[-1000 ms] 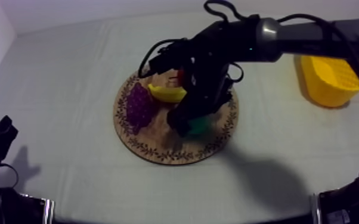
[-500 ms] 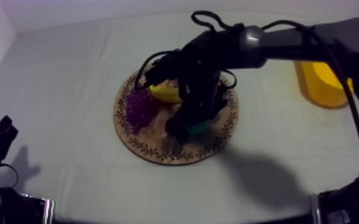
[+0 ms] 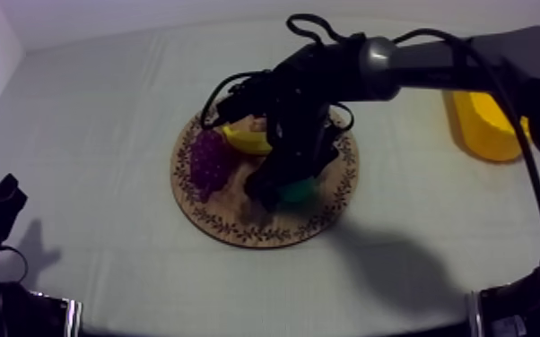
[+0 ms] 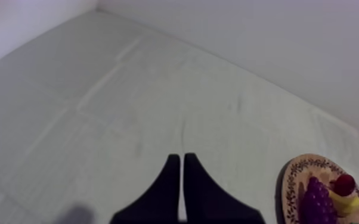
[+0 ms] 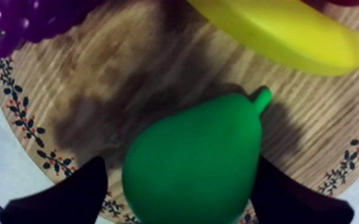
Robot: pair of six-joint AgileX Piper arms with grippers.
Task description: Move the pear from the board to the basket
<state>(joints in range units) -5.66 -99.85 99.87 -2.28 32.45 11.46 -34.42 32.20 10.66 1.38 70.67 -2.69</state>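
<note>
At the centre of the top view, on the wooden board point(image 3: 229, 224), the pear point(image 3: 303, 189) is straddled by the right gripper point(image 5: 179, 184), fingers spread, while the left gripper point(image 4: 179, 161) is pressed together.

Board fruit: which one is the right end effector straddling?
The green pear: it lies inside the open right end effector; the banana and grapes lie beyond.

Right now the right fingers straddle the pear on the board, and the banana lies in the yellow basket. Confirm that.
Not quite: the banana lies on the wooden board next to the pear, not in the yellow basket, as the right wrist view shows. The right fingers do straddle the pear.
</note>
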